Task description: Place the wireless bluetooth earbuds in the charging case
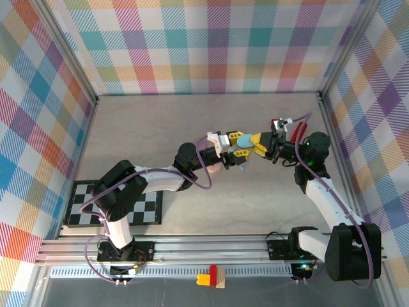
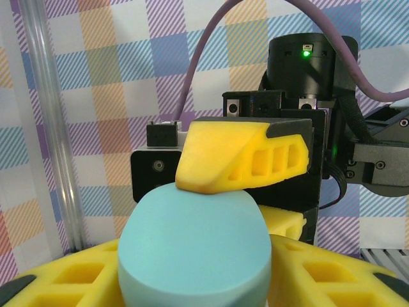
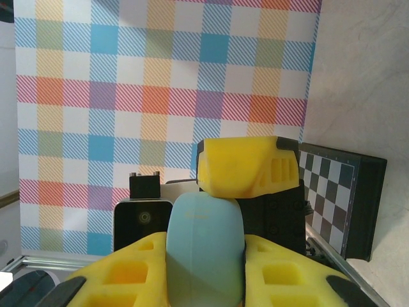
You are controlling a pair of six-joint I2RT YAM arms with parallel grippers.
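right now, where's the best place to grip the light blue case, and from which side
Grip the light blue case across its narrow width near one rounded end, coming in end-on. It is a smooth oval held in the air, so fingers likely seat best on its straighter long sides. The right end effector clamps an end this way, and the left end effector's open fingers are around the other.

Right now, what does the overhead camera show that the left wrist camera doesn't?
Overhead adds the checkerboard mat and red and yellow blocks by the near rail. Left wrist adds a close-up: the right end effector's slotted yellow finger resting on the blue case. Both show the case clamped by right end effector, with left end effector's open fingers around it.
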